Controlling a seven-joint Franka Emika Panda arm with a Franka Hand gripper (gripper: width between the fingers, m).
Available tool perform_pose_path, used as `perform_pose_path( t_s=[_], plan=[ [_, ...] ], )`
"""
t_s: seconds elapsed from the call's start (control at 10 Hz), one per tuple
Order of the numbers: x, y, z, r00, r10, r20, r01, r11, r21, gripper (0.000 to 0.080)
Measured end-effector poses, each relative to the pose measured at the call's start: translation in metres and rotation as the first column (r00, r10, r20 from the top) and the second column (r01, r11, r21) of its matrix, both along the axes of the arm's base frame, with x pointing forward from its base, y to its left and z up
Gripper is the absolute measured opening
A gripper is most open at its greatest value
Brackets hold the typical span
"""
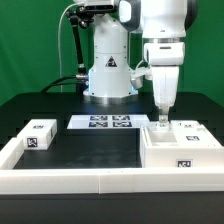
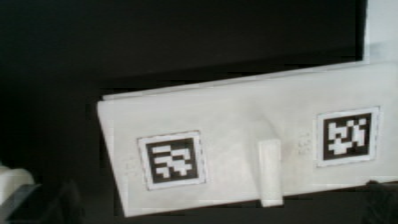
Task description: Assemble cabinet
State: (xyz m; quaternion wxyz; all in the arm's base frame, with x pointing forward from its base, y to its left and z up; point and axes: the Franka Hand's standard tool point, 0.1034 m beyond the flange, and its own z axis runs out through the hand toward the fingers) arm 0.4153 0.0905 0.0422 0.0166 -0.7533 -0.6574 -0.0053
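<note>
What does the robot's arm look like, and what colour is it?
The arm is white and chunky, with smooth rounded shells and darker bands at the joints. Its wide base carries a small dark mark. A black cable loops beside it on the exterior view's left. The gripper is a pale block that narrows to slim greyish fingers.

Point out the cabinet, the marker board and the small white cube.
cabinet [image 1: 160, 157]: exterior view, front face beside the tag.
marker board [image 1: 100, 122]: exterior view, middle of its tagged top.
small white cube [image 1: 42, 127]: exterior view, its top face.
</note>
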Motion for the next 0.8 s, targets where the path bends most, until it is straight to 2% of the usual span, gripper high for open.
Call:
perform_pose_path(
  t_s=[0.8],
  plan=[
    [-0.017,0.002,-0.029,0.999,-0.005,-0.054,0.006,1.000,0.015,0.0796]
  ],
)
